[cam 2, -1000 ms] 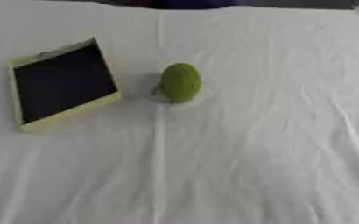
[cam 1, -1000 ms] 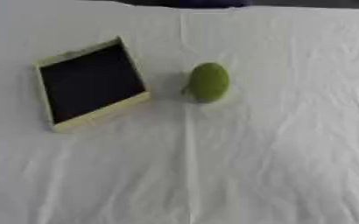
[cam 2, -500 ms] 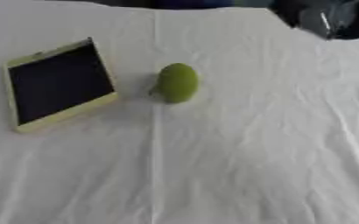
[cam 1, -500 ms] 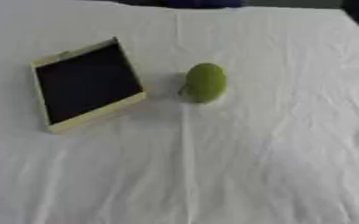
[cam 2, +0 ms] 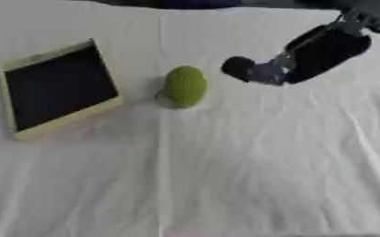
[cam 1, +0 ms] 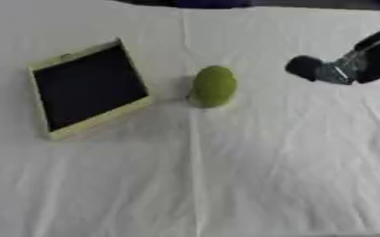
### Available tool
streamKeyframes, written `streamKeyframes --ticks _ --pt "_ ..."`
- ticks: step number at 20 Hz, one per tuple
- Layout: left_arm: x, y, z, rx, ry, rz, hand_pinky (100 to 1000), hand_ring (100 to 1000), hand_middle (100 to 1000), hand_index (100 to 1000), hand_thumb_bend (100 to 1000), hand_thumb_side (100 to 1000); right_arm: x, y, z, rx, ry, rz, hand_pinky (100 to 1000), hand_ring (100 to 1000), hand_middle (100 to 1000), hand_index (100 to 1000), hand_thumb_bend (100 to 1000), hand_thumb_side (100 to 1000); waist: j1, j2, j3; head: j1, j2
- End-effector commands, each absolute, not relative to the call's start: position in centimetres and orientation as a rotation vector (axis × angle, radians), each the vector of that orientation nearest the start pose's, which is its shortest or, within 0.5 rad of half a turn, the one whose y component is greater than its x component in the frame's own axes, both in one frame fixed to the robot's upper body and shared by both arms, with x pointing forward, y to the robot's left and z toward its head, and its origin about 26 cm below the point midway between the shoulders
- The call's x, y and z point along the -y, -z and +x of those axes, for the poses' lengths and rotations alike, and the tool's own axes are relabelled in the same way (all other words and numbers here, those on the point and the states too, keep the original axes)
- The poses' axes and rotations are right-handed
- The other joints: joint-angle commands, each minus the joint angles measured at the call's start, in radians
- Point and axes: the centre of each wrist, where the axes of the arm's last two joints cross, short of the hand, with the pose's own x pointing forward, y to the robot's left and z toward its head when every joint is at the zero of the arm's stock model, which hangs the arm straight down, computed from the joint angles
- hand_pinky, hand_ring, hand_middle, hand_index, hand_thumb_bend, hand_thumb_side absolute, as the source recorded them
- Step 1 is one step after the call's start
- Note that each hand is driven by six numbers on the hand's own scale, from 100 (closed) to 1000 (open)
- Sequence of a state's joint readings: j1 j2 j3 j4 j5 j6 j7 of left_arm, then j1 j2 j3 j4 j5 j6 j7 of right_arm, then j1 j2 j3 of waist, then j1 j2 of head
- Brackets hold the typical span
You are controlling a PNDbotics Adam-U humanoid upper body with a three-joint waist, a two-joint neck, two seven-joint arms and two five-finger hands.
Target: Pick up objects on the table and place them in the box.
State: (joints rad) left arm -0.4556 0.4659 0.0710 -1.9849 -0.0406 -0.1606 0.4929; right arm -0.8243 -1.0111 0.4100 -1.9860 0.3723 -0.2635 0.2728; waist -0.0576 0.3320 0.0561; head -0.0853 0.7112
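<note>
The right hand (cam 2: 307, 58) hovers near the worktop's (cam 2: 250, 162) far right edge; finger state cannot be told. A green fruit (cam 2: 184, 86) lies beside the box (cam 2: 57, 88).

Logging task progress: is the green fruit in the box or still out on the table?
Out. The green fruit lies on the white cloth, right of the box, whose dark inside looks empty.

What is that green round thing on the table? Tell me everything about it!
The green thing is a small egg-shaped object, maybe a fruit, with a dull yellow-green skin. It lies alone on the white cloth, just right of the box without touching it. The right robot hand is beside it, not touching.
</note>
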Motion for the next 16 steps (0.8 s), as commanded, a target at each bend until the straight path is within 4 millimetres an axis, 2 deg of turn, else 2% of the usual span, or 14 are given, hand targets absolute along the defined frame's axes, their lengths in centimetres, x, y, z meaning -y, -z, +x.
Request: streamKeyframes --ticks 1,6,16 --pt "-28.2 -27.2 30.5 -3.464 0.112 -0.654 752 759 610 713 160 549 22.8 -34.4 29.6 -2.188 2.165 0.878 810 860 877 897 375 536 0.002 -0.025 0.000 -0.005 0.000" --pt "-28.2 -27.2 30.5 -3.469 0.107 -0.649 752 760 611 713 159 550 21.7 -34.1 30.3 -2.136 2.279 0.804 813 863 881 901 381 528 0.001 -0.027 0.000 -0.008 0.002" --pt "-28.1 -27.1 30.5 -3.474 0.104 -0.640 752 761 611 713 159 551 19.9 -34.3 31.6 -2.072 2.468 0.688 820 872 886 927 411 441 -0.001 -0.029 0.006 -0.007 0.005"
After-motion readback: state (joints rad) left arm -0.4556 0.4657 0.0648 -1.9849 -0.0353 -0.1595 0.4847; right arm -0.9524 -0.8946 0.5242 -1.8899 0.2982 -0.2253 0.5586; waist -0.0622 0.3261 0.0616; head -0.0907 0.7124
